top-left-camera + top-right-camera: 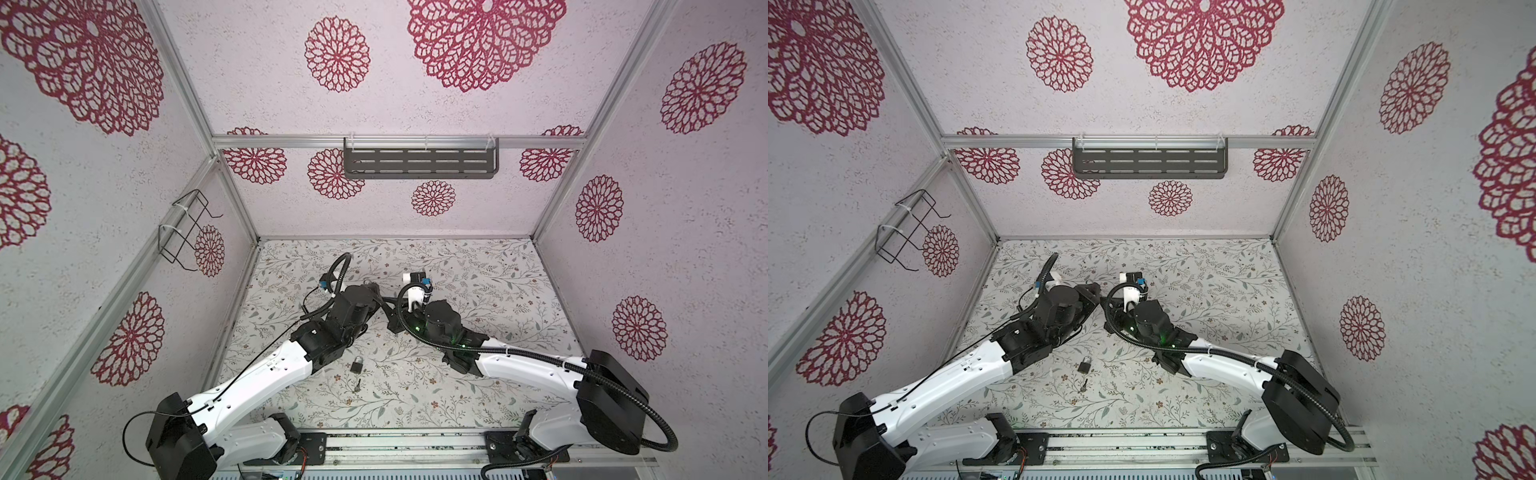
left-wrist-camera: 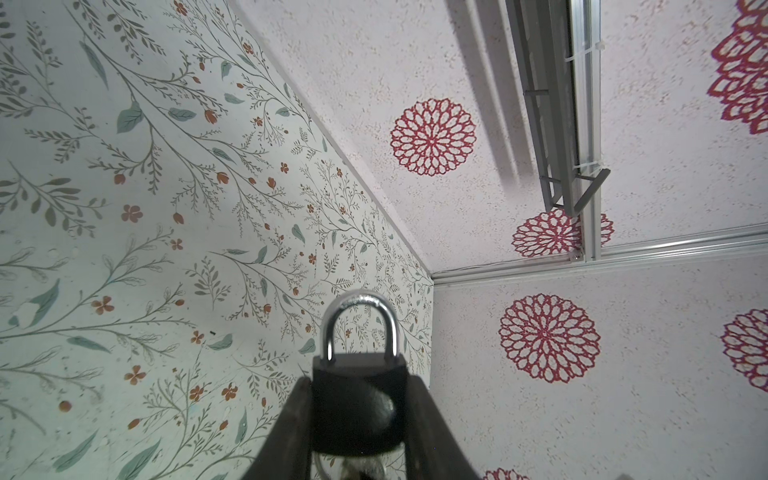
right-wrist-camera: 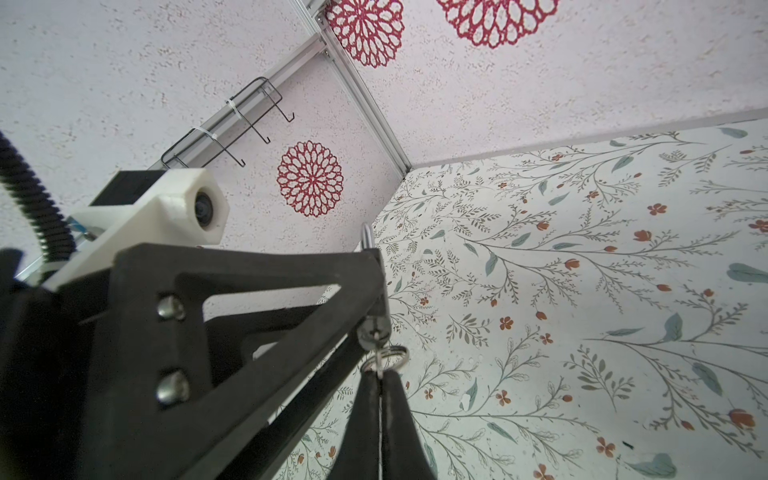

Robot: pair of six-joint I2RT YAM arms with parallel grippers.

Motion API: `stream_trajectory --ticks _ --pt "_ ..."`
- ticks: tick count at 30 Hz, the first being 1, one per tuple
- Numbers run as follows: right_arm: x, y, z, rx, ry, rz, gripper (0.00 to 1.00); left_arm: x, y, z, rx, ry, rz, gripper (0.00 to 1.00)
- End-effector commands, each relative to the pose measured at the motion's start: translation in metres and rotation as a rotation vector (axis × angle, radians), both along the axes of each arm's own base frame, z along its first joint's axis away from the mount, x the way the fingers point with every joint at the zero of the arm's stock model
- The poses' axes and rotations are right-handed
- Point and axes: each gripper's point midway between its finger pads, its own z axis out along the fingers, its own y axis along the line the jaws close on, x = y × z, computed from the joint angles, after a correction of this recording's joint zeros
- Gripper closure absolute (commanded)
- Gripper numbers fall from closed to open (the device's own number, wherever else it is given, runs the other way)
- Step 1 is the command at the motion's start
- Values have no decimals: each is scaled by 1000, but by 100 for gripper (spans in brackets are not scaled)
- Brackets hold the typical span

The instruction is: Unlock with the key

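The left end effector (image 2: 359,388) pinches a black padlock (image 2: 359,409) by the 2 sides of its body, with the silver shackle (image 2: 360,322) pointing away from the wrist and both of its legs seated in the body. Any marking on the dark face is too dim to read. The right end effector (image 3: 380,376) is pressed together on a small silver key (image 3: 377,360) whose tip meets the bottom of the padlock. A key ring (image 3: 394,355) hangs just beside the fingertips. In the right wrist view a black finger of the left end effector covers the padlock's body, leaving only the shackle's edge and the keyway end visible, and the white left wrist camera (image 3: 199,203) sits behind it. In both top views the 2 wrists meet above the middle of the floral worktop (image 1: 478,291) and hide the held pair. Nearer the arm bases, a second padlock (image 1: 356,366) lies flat with a second key (image 1: 357,385) just beside it. A grey slotted shelf (image 1: 419,163) hangs on the back wall and a black wire rack (image 1: 187,228) on the left wall.
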Motion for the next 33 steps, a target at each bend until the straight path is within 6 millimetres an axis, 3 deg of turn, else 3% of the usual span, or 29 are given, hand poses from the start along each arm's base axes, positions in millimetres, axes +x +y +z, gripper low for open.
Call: stream_trajectory --ticks 1,10,15,33 --pt "5 -12 38 70 -85 -38 92 -24 -31 20 -41 -24 -159 100" --pt "-2 -23 37 71 -81 -45 83 -8 -2 25 6 -55 -36 100" --pt "0 -25 36 69 -75 -59 79 -6 -2 26 -3 -57 -32 100" --pt "6 -8 33 86 -37 -22 81 -5 -8 30 -43 -72 -47 100"
